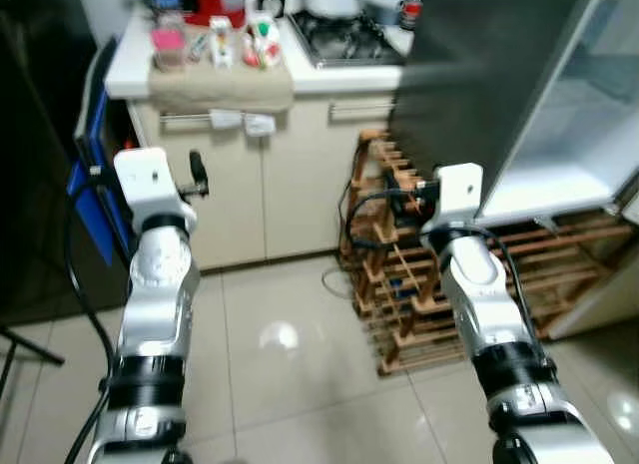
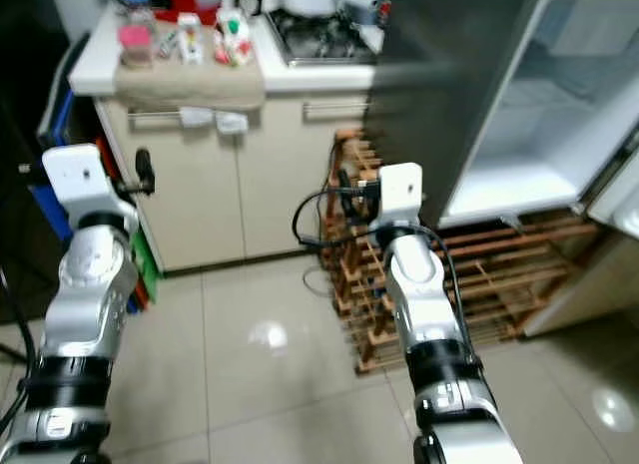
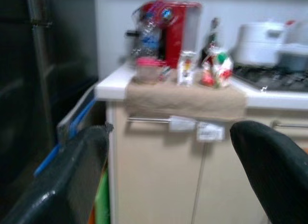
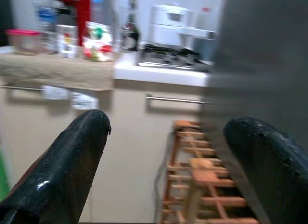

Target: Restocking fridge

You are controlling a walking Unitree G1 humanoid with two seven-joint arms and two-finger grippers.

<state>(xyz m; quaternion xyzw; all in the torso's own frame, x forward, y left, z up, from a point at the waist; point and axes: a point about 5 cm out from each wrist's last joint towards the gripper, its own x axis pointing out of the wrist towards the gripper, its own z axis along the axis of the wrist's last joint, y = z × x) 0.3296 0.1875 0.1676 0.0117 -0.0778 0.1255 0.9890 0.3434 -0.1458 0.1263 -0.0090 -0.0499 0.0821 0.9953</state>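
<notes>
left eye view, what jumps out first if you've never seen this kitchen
The open fridge on the right, its white inside bare, with a wooden rack on the floor beside it. On the counter's cloth at upper left sit small cartons and a pink-lidded tub. Both grippers hang open, holding nothing.

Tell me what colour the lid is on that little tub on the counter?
The tub's lid is pink. It shows best in the left wrist view.

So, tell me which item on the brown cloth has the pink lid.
The clear tub at the cloth's left end, nearest the counter corner; the cartons beside it lack pink lids.
</notes>
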